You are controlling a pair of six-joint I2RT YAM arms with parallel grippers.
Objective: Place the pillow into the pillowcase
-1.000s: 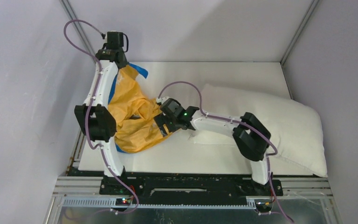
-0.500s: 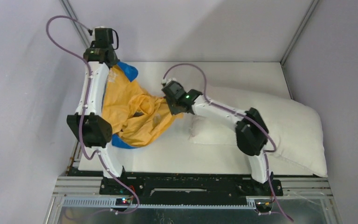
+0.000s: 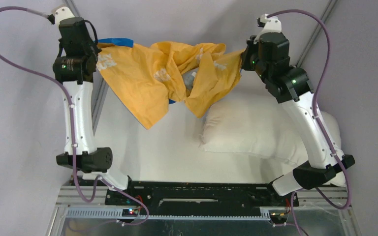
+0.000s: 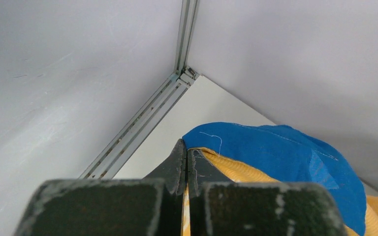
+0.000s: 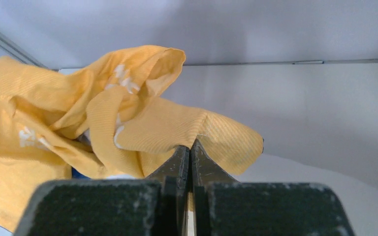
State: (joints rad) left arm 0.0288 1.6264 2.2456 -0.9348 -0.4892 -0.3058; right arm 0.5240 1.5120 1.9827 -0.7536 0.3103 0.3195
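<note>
The pillowcase [image 3: 152, 73], orange-yellow with white lettering and a blue edge, hangs stretched in the air between both raised arms. My left gripper [image 3: 97, 49] is shut on its left corner; in the left wrist view the gripper [image 4: 186, 147] pinches the orange hem beside the blue face [image 4: 280, 162]. My right gripper [image 3: 242, 58] is shut on the right corner, and in the right wrist view that gripper [image 5: 190, 147] holds a fold of the pillowcase [image 5: 142, 123]. The white pillow [image 3: 246, 128] lies on the table below, at the right, partly under the right arm.
The white table [image 3: 147, 152] is enclosed by grey walls with aluminium corner posts [image 3: 325, 19]. Purple cables [image 3: 10, 54] loop off both arms. The black base rail [image 3: 202, 194] runs along the near edge.
The right gripper closed on the pillowcase. Both arms then rose and spread apart, lifting the pillowcase off the table and stretching it out above the pillow.
</note>
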